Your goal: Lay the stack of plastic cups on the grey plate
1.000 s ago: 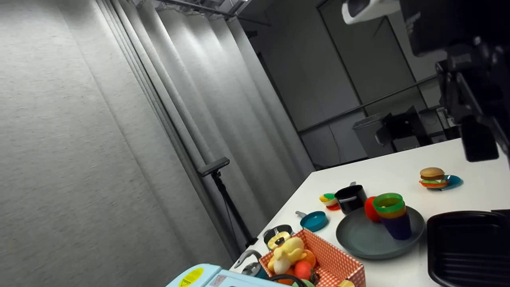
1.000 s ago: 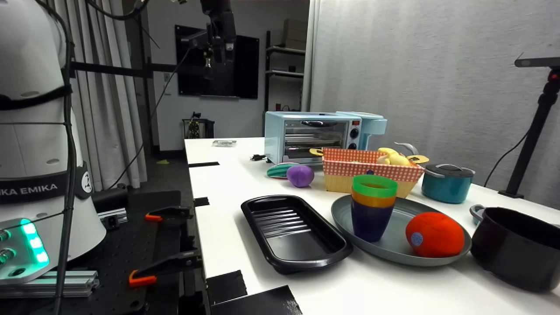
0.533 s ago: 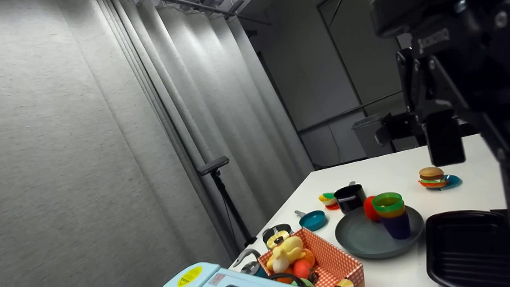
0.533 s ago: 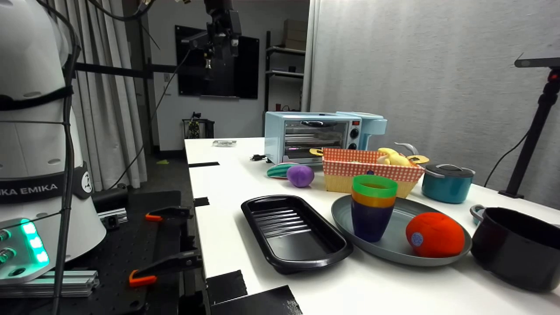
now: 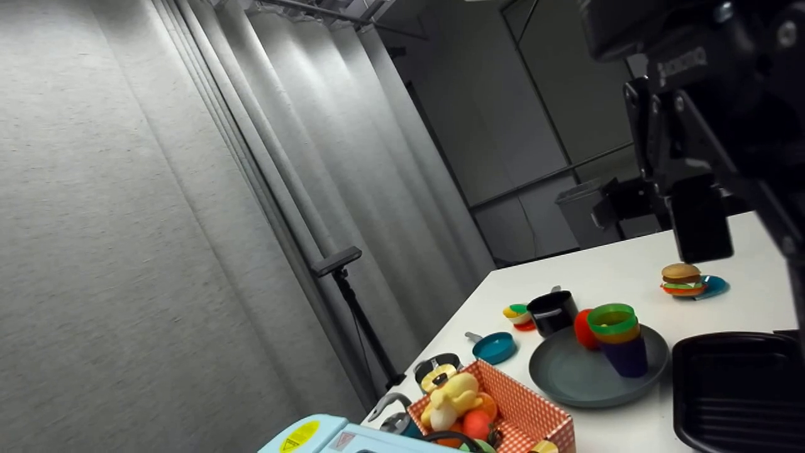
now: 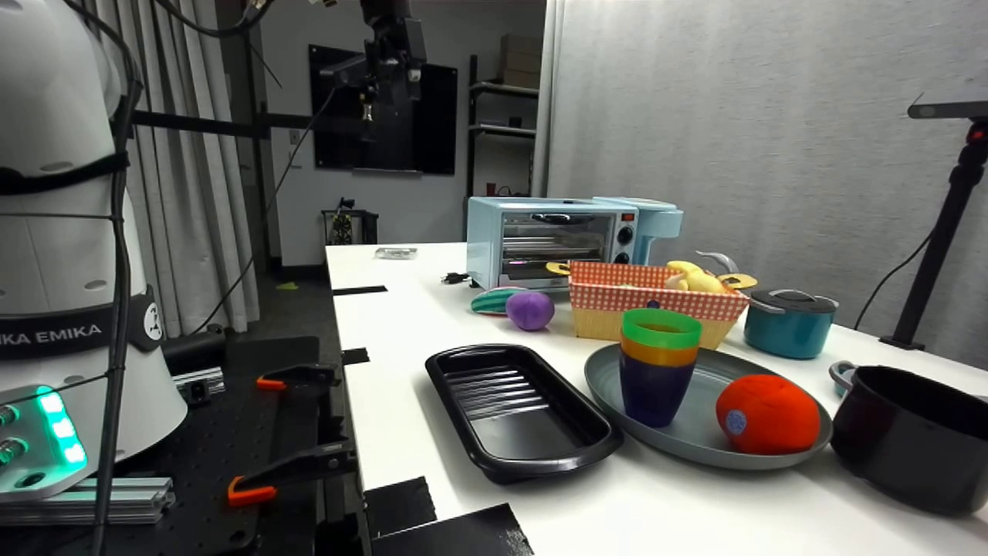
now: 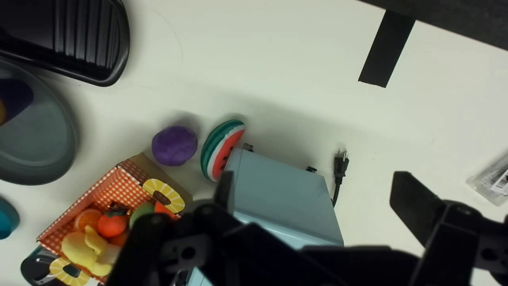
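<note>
The stack of plastic cups, green on top, then orange and purple, stands upright on the grey plate in both exterior views [image 5: 622,343] [image 6: 658,367]. The purple end of the stack also shows at the left edge of the wrist view [image 7: 16,97]. The wide grey plate [image 5: 566,371] [image 6: 706,390] [image 7: 35,139] rests on the white table, with a red soft ball [image 6: 768,415] beside the cups. My gripper [image 7: 317,192] is open with nothing between its fingers. It is high above the light blue toaster oven, well away from the cups and plate. It also shows in an exterior view [image 6: 394,77].
A black tray [image 6: 532,409] touches or nearly touches the plate. A black pot [image 6: 911,440] stands on its other side. A checkered basket of toy food [image 7: 119,186], a purple toy [image 7: 174,145], a watermelon slice [image 7: 222,149] and the toaster oven [image 7: 281,190] lie below the gripper.
The arm and open gripper have moved over the table toward the toaster oven during the first half second, then stayed nearly still. The cups and plate have not moved.
</note>
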Robot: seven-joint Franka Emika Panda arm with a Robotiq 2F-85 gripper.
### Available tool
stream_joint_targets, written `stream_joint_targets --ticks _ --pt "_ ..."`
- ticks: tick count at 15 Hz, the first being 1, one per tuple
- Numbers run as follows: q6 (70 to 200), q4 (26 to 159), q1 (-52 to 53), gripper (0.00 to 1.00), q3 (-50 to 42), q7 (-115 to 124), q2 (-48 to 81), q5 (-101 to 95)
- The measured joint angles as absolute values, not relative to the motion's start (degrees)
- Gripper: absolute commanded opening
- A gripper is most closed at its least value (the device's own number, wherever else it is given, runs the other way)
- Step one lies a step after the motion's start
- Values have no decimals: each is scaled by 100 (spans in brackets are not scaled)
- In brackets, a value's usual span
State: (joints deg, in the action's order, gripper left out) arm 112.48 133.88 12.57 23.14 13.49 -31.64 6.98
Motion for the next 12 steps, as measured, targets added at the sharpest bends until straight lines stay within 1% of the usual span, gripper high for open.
stream_joint_targets --ticks 5,12 --pt "11252 13407 1210 100 2173 1359 -3138 274" --pt "11259 13378 854 100 1637 1372 -3207 -462"
